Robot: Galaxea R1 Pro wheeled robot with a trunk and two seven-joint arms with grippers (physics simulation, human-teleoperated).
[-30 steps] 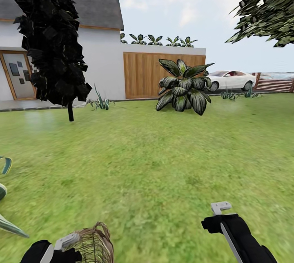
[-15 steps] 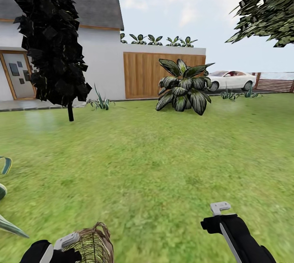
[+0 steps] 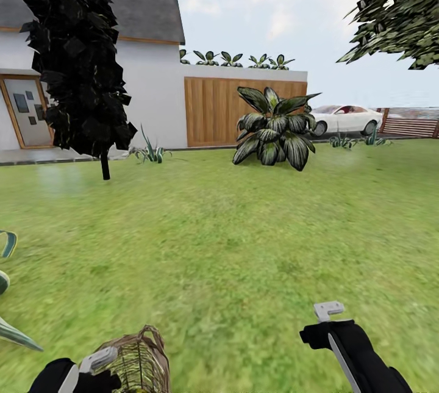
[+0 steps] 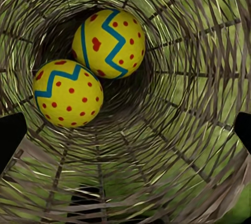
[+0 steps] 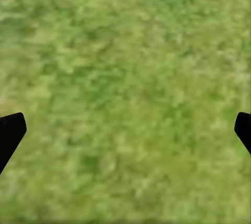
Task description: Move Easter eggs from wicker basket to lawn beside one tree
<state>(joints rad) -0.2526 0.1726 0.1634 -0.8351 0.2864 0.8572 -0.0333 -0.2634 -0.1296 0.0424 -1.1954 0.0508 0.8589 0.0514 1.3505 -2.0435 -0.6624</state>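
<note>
Two Easter eggs (image 4: 89, 65) visible inside wicker basket (image 4: 172, 145); third hidden.

Head view, both arms low at frame bottom. L arm: black forearm and wrist enter from lower-left corner; left hand (image 3: 100, 361) shows a grey finger lying against the wicker basket (image 3: 135, 364). Left wrist view: cam looks straight into the basket interior; the two dark fingertips (image 4: 10, 138) sit at opp. edges, spread wide, w/ the weave between them; exact contact pts not visible. R arm: black forearm rises from lower-right corner, wrist angled up and inward; right hand (image 3: 329, 310) ends in a pale grey bracket-like tip, nothing held. Right wrist view: dark fingertips (image 5: 10, 132) at opp. edges, wide apart, gap empty.
</note>
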